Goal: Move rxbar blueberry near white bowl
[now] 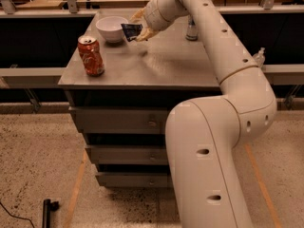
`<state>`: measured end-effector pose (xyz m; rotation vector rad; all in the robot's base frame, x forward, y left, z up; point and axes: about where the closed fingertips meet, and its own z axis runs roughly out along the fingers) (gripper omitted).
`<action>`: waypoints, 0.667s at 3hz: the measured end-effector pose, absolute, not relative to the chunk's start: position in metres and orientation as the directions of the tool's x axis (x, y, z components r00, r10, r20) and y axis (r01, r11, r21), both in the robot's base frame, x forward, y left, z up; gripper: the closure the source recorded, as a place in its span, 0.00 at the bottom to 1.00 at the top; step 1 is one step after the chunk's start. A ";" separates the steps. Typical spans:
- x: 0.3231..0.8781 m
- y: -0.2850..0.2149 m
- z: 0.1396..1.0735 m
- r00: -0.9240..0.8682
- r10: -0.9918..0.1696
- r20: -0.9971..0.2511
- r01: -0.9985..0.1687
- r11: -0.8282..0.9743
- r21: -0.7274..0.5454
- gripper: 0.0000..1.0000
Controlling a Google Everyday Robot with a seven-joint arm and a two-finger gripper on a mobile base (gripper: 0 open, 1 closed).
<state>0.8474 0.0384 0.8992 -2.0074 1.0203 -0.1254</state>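
The white bowl (112, 28) sits at the back left of the grey cabinet top (156, 63). My gripper (138, 26) is just right of the bowl, opening to release the rxbar blueberry (131, 31), a small dark navy bar. The bar hangs slightly above the surface, close to the bowl's right rim. My white arm reaches in from the right and covers part of the top.
An orange-red soda can (91, 55) stands at the front left of the top. A blue-and-silver can (191, 30) stands at the back right, partly behind my arm. Drawers lie below the top; a dark object (46, 210) lies on the floor.
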 end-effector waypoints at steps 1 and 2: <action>0.852 0.042 0.900 0.663 -0.703 -0.258 -0.608 -0.304 -0.734 0.12; 0.855 0.034 0.908 0.654 -0.716 -0.242 -0.600 -0.297 -0.743 0.00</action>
